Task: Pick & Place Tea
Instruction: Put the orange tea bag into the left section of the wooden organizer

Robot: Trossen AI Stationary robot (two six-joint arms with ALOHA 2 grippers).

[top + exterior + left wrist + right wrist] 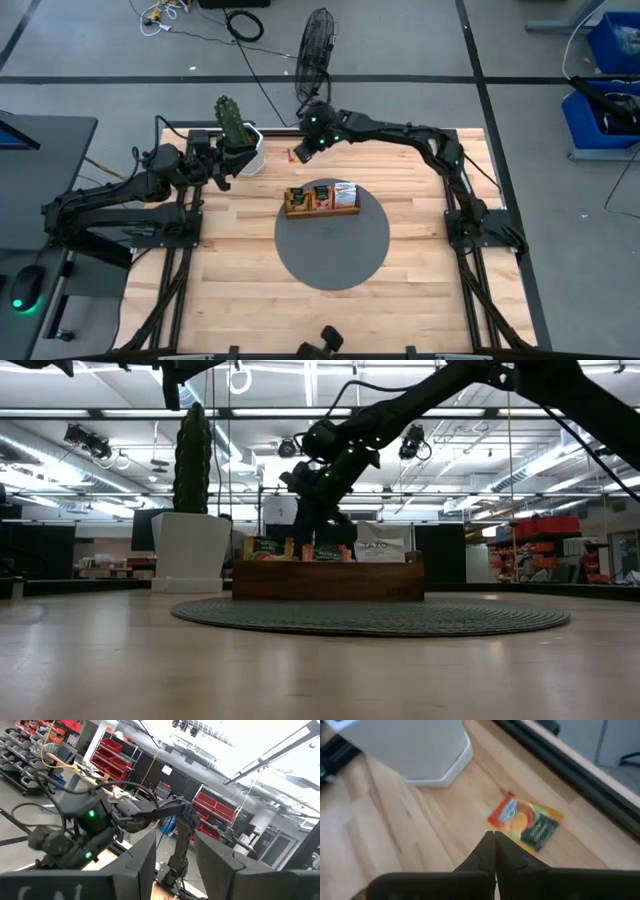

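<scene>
Your right gripper is pinched fully shut on nothing, hovering over the orange-red flat paper tea sachet, which lies loose at twelve o'clock beyond the brown wooden tray. It has just shut and is moving away.

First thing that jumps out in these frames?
The right gripper, shut and empty, hangs at the table's far edge just short of an orange tea sachet lying flat on the wood beside the white cactus pot. Next is the wooden tray with sachets standing in it, on the round grey mat at mid-table. The left gripper waits by the pot.
</scene>
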